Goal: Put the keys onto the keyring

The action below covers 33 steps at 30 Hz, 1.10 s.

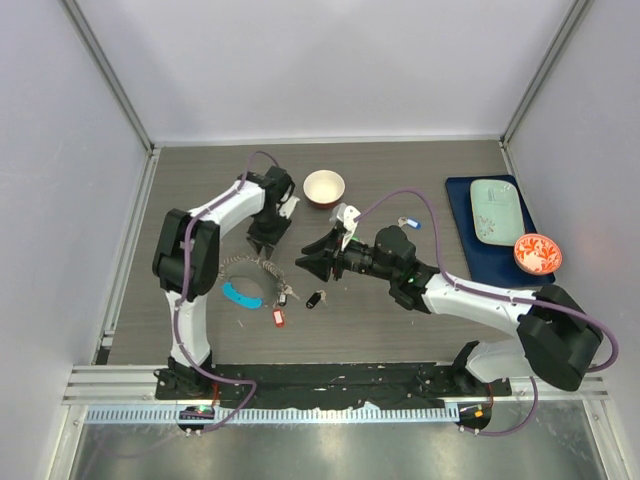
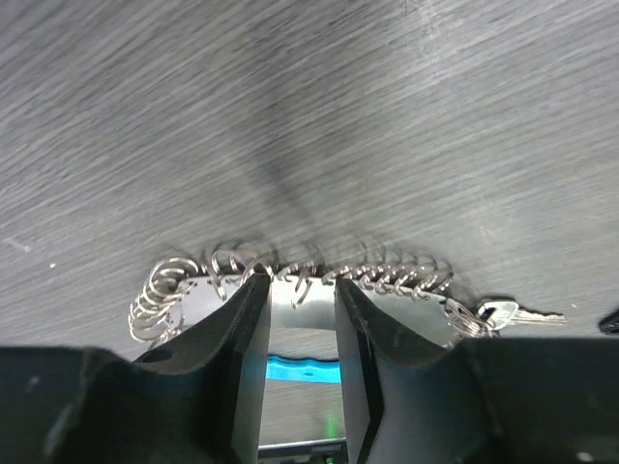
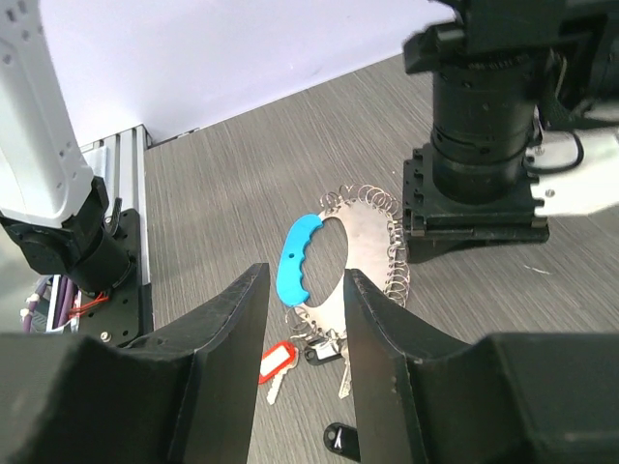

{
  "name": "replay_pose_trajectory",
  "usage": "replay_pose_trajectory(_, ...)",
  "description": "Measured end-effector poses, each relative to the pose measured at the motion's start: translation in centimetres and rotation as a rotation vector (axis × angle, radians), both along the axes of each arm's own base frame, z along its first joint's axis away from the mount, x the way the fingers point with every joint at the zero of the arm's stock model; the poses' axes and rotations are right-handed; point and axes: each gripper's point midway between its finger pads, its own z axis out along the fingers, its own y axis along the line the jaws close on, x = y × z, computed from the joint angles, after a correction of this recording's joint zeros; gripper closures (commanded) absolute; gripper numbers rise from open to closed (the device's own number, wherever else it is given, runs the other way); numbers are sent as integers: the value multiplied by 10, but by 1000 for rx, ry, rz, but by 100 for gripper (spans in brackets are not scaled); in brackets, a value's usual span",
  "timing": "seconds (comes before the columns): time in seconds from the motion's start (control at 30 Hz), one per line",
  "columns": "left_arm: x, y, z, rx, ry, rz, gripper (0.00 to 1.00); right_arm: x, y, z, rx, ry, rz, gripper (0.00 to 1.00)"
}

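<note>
The keyring lies flat on the table: a silvery oval plate rimmed with small wire rings, with a curved blue handle. My left gripper moves just above its far rim, jaws apart, with nothing between the tips. A red-tagged key, a black-tagged one and a plain key cluster at the ring's near end. A loose black tag lies beside them. Another key with a blue tag lies apart. My right gripper hovers open and empty, pointing at the ring.
A small white bowl stands behind the keyring. At the right, a dark blue tray carries a pale green plate and a red patterned bowl. Grey walls enclose the table.
</note>
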Motion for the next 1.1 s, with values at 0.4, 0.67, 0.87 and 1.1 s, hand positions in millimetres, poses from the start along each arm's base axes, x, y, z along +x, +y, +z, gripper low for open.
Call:
replay_pose_trajectory(0.4,-10,6,84,-252,-525,256,65,-1,2,-6,-9,17,9,57)
replay_pose_trajectory(0.67,-39,13,37,-417,-651,453,67,-3,5,-9,-4,40,28,57)
replay_pose_trajectory(0.87,-32,10,23,-489,-712,539,68,-4,6,-6,11,37,33,57)
replay_pose_trajectory(1.1,-14,12,22,-516,-796,604,71,-5,6,-6,12,37,36,57)
